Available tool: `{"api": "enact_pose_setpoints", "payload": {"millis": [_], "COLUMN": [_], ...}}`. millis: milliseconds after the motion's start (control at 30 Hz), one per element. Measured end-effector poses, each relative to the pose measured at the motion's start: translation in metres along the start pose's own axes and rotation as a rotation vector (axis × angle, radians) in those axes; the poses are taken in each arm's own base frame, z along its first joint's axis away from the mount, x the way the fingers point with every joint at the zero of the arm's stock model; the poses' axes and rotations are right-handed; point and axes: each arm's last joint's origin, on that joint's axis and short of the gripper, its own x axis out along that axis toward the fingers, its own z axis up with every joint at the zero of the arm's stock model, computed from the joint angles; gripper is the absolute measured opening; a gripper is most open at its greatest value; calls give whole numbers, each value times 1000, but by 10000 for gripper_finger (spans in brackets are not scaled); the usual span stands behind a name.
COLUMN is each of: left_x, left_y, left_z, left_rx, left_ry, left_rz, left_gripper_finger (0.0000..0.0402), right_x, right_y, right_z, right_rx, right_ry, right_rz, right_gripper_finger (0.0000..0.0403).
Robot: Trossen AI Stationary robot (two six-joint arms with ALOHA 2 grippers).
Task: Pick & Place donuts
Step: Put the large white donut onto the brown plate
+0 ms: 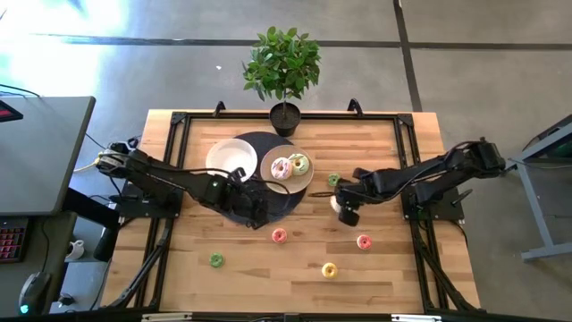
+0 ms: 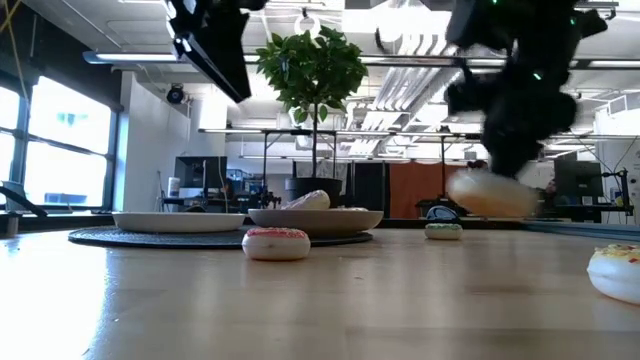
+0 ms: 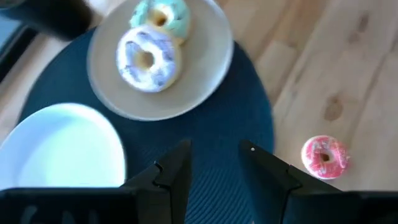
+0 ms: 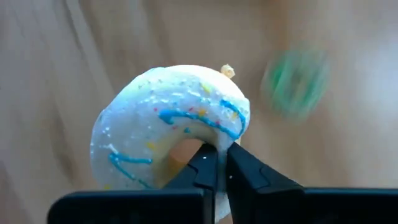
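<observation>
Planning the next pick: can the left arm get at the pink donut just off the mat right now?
Probably yes. The left gripper hangs open over the dark mat, and the pink donut lies on bare wood beside it, nothing between.
</observation>
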Motion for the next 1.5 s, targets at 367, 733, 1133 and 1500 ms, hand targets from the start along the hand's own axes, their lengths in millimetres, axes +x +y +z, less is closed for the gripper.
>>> {"api": "enact_pose_setpoints", "payload": {"millis": [367, 733, 1133, 1500], "left_x": [-18, -18, -18, -18], "left_y": [23, 23, 23, 23], "left_z": [-5, -6, -6, -6], "left_rx": [-108, -105, -106, -105], "left_ry": [-43, -31, -36, -36], "left_rz": [171, 167, 172, 170], "left_gripper_finger": [126, 126, 126, 126], "right_x": [9, 73, 88, 67], "right_y": [43, 14, 3, 0], "right_z": [70, 95, 90, 94], "right_rx": [-231, -136, -136, -221], "right_ry": [-806, -694, -546, -575], "right_rz": [-431, -370, -163, -201], "right_gripper_finger": [14, 20, 65, 148]}}
